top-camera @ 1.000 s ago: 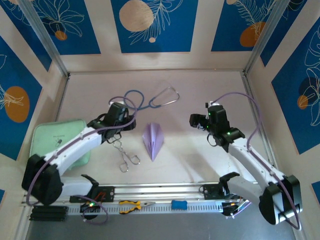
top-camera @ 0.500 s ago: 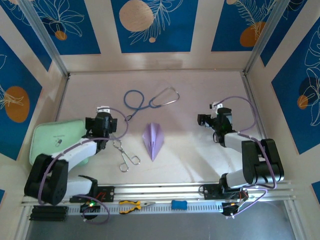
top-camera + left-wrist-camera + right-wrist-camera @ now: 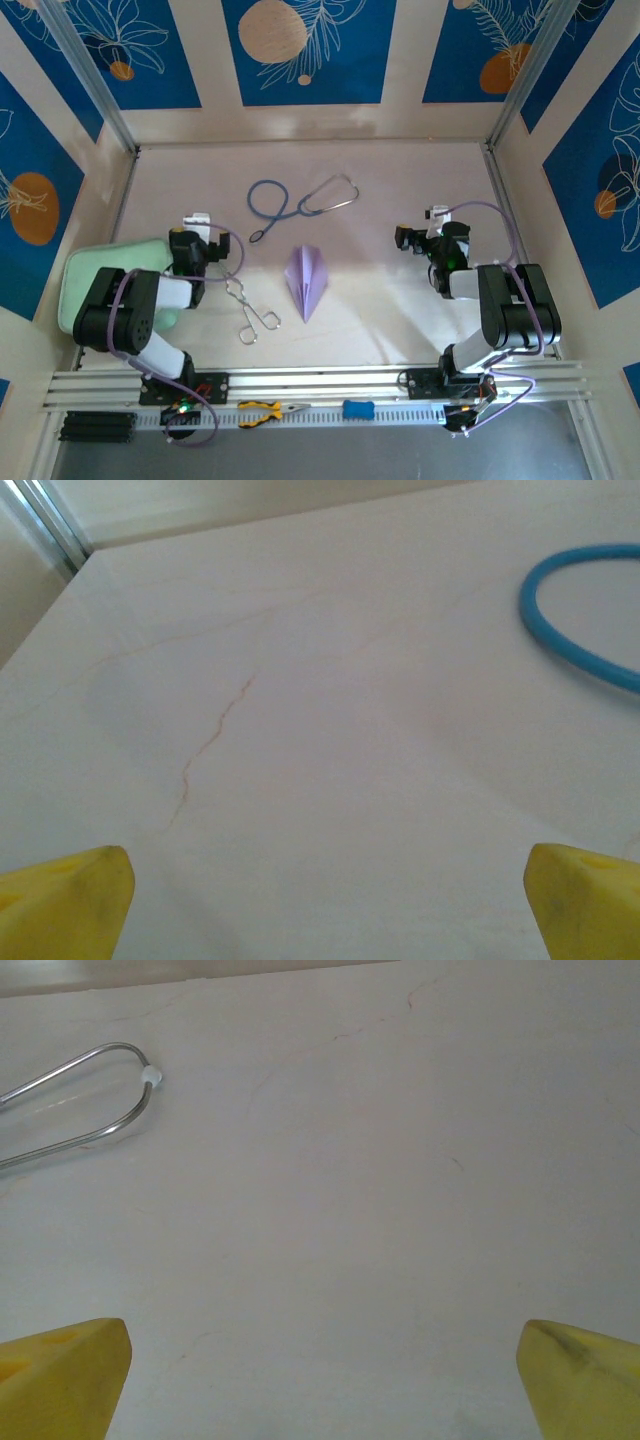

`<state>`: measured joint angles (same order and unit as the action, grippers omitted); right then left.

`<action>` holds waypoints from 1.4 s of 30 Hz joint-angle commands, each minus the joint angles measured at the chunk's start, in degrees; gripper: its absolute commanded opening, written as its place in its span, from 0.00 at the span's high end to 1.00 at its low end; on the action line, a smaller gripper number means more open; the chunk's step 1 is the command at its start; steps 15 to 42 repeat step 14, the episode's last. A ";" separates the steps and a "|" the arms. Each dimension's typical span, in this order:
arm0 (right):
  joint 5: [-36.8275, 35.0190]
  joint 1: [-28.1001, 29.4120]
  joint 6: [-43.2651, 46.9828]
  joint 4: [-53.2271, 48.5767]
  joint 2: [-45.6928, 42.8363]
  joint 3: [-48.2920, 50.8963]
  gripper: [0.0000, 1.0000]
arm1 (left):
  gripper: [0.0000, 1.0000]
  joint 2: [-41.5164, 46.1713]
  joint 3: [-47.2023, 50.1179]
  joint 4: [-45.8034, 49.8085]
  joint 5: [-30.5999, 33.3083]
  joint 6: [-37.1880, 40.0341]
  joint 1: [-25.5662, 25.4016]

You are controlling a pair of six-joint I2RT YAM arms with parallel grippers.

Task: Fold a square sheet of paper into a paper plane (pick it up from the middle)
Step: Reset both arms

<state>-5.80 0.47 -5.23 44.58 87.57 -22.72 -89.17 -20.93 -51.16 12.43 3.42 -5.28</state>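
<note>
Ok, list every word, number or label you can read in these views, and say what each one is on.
No text can be read anywhere.
The wall panels carry leaf and circle patterns, no letters.
The paper plane is plain lilac, unmarked.
The mint-green pouch shows no print legible at this size.

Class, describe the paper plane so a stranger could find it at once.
Start at the middle of the pale table, nearer the arms than the blue stethoscope. The paper plane lies right of the metal forceps: the only lilac, pointed dart.
</note>
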 commanded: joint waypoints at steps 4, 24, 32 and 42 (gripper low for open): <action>-0.77 0.14 -0.31 2.11 -0.34 -0.84 0.01 | 0.00 -0.40 0.18 -4.28 -2.59 -2.13 0.63; -0.35 -0.03 -0.40 2.00 -0.38 -0.90 0.01 | 0.00 -0.35 0.24 -4.16 -7.24 -0.67 0.66; -0.35 -0.03 -0.40 2.00 -0.38 -0.90 0.01 | 0.00 -0.35 0.24 -4.16 -7.24 -0.67 0.66; -0.35 -0.03 -0.40 2.00 -0.38 -0.90 0.01 | 0.00 -0.35 0.24 -4.16 -7.24 -0.67 0.66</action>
